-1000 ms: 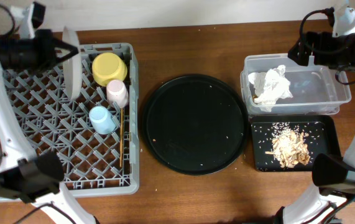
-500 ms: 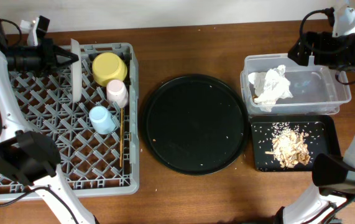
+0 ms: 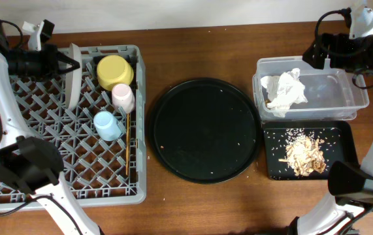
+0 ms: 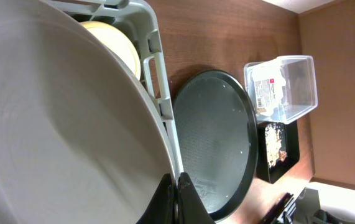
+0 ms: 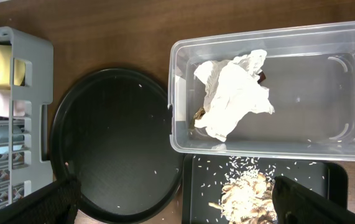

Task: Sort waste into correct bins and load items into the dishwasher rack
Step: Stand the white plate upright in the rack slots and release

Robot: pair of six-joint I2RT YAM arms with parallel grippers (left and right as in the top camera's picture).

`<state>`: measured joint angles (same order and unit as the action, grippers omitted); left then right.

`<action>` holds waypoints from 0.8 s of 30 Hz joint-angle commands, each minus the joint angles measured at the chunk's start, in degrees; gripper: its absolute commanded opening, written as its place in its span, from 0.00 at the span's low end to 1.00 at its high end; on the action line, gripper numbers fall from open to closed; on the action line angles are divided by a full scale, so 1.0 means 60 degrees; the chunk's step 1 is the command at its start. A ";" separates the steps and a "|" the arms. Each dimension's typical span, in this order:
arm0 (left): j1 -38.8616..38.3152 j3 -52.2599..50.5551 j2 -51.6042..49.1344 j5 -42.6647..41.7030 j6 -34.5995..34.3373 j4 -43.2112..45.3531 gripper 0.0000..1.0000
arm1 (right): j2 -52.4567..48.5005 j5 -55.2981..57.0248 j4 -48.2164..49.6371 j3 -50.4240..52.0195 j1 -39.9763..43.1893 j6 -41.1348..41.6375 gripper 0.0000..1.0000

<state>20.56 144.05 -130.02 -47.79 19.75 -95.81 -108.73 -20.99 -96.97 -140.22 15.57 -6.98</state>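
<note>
**Dishes racked, waste in its bins**

The grey dishwasher rack [image 3: 16, 130] holds a pale grey-green plate [image 3: 73, 75] on edge, tilted, with its rim pinched by the left gripper [image 4: 176, 186]. To its right sit a yellow bowl [image 3: 115, 70], a pink cup [image 3: 123, 98] and a light-blue cup [image 3: 108, 125]. Wooden chopsticks [image 3: 127, 147] lie beside the cups. A crumpled white napkin [image 3: 284, 89] lies in the clear tub [image 3: 343, 98]. Beige food scraps [image 3: 304, 153] are heaped in the shallow black tray [image 3: 343, 140].

Overhead looks straight down, left wrist close on the plate [image 4: 59, 124]; all three share the round tray [image 3: 204, 130].
</note>
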 commanded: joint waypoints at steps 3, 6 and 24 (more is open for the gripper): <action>0.0040 0.0000 -0.0546 -0.0131 0.0306 0.0011 0.00 | -0.0055 0.0055 -0.0029 0.0051 0.0036 0.0069 0.99; 0.0040 0.0000 -0.0798 -0.0678 0.0310 -0.0047 0.00 | -0.0058 0.0051 -0.0029 0.0051 0.0036 0.0073 0.99; 0.0040 0.0000 -0.0809 -0.3971 0.0117 -0.0153 0.00 | -0.0055 0.0051 -0.0029 0.0051 0.0036 0.0073 0.99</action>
<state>20.82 144.05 -134.67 -65.93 20.38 -96.60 -108.75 -20.99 -96.97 -140.22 15.57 -6.83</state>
